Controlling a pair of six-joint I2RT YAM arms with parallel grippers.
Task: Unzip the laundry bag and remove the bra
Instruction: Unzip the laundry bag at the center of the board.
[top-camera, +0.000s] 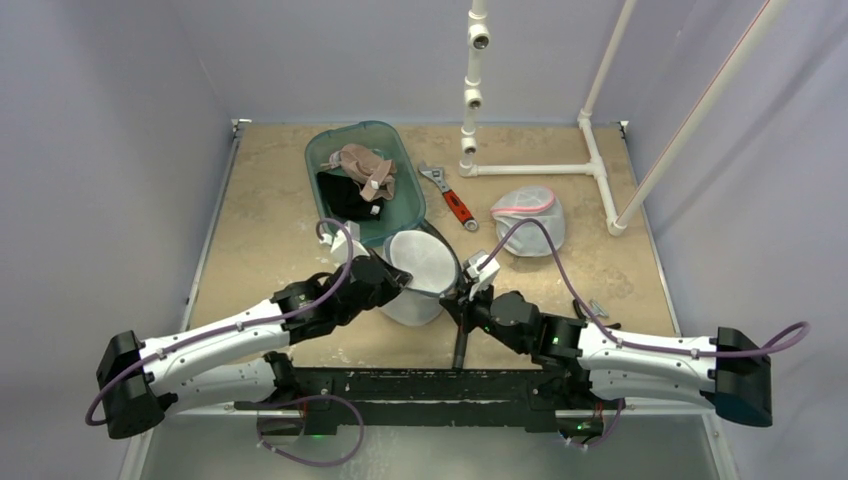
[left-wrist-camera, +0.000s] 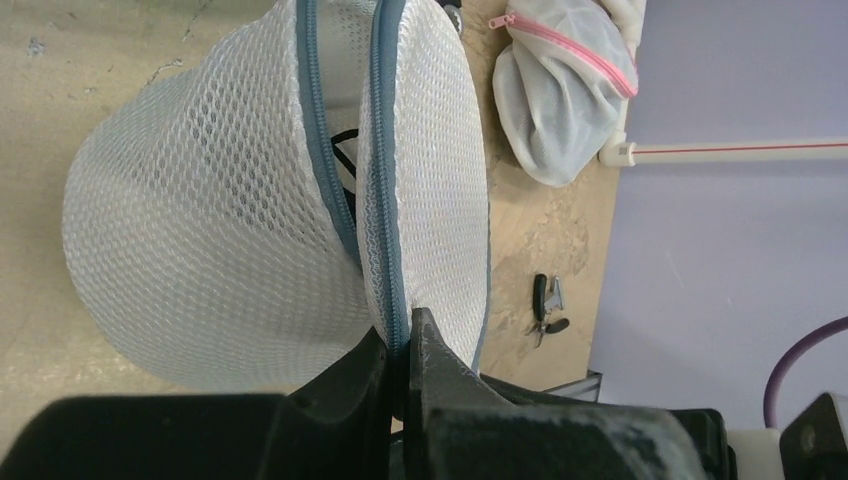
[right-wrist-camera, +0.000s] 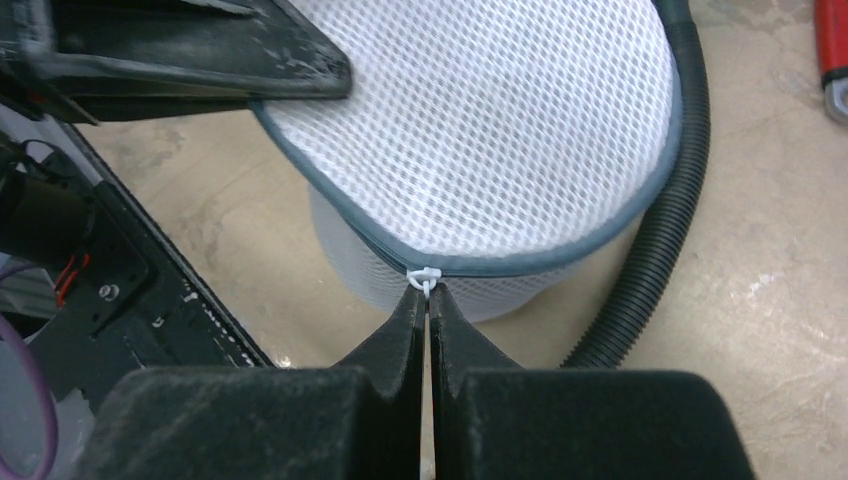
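tan tabletop (top-camera: 270, 230): left end effector (left-wrist-camera: 403, 345) pinches laundry bag (left-wrist-camera: 200, 230), right end effector (right-wrist-camera: 427, 300) pinches zipper pull (right-wrist-camera: 425, 277).

Laundry bag (left-wrist-camera: 200, 220) contents: only a dark strap shape shows through the open zip gap; not identifiable. Zipper pull (right-wrist-camera: 425, 276): white top visible, remainder hidden between the right gripper (right-wrist-camera: 427, 300) tips. Second mesh bag (left-wrist-camera: 560, 90): cut off by the top edge. Red-handled tool (right-wrist-camera: 832, 50): mostly out of frame. Small dark-handled tool (left-wrist-camera: 545, 310): type indeterminate.
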